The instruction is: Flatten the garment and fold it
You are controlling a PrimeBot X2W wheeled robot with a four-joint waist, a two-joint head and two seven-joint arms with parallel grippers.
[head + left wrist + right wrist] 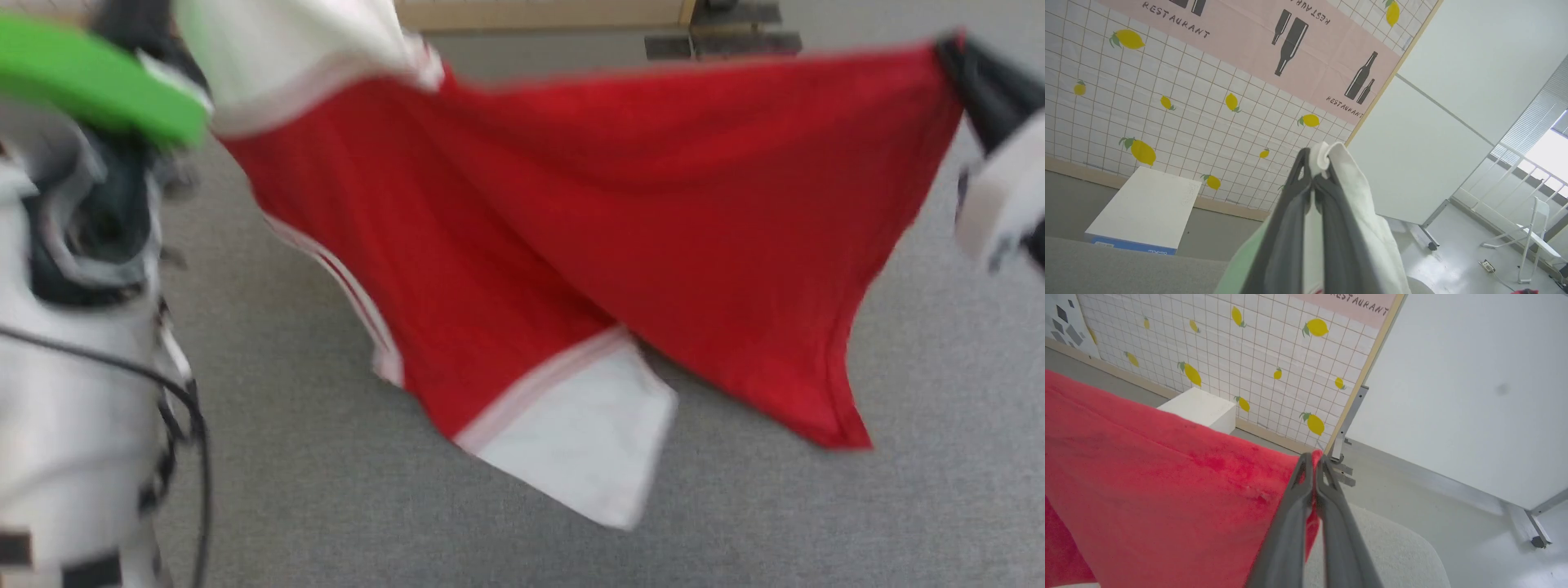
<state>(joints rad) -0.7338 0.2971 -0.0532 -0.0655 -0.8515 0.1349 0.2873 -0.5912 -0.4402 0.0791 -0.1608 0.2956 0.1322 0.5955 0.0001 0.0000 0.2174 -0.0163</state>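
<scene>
Left tool (1314,162) pinches the white sleeve (1359,196), right tool (1314,459) a red corner (1280,469); garment (571,229) hangs stretched between, presumably to shed creases.

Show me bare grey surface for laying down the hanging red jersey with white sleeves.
Free: grey carpet-like surface lower right, beside the red white-sleeved jersey; the strip between jersey and pale left forearm. Crowded: centre, under the hanging cloth.

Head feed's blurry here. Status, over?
Left gripper shut on white sleeve; right gripper shut on red corner. Aloft, garment stretched between them over grey surface. White box by wall, apart.
</scene>
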